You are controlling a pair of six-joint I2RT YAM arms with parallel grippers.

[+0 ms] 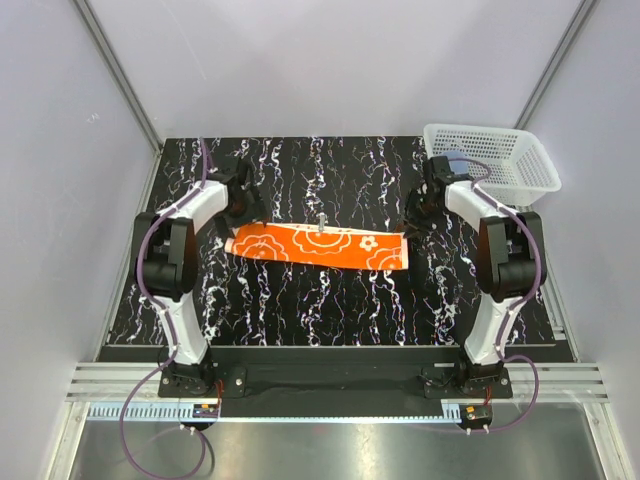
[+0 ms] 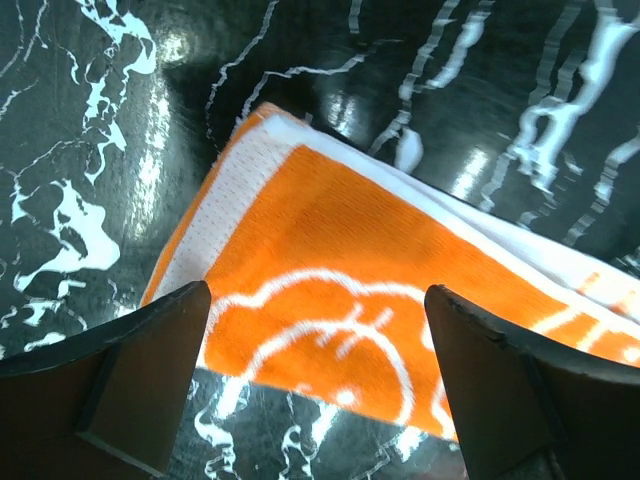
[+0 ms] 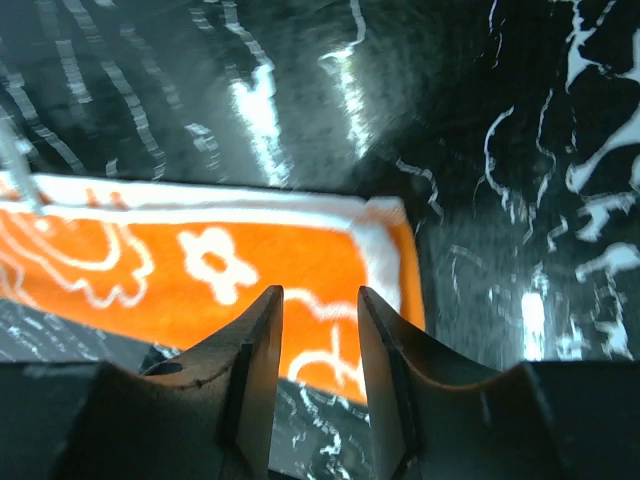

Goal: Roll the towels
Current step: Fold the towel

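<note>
So, orange towel: I see it folded into a long, narrow strip, lying flat across the middle of the table, its white swirl and flower pattern facing up.
Towel's ends: the left end lies under my left arm's tool, the right end under my right one; both have a white border.
Left gripper: I have it hanging over the towel's left corner with the fingers spread wide. Nothing is between them, and I cannot tell whether the tips touch the cloth.
Right gripper: the fingers stand only a narrow gap apart above the towel's right end. I see orange cloth through the gap, but they grip nothing.
Table: black with white marbling, glossy, bare around the strip.
Basket: white plastic mesh, at the far right corner, well apart from the towel, just behind my right arm.
</note>
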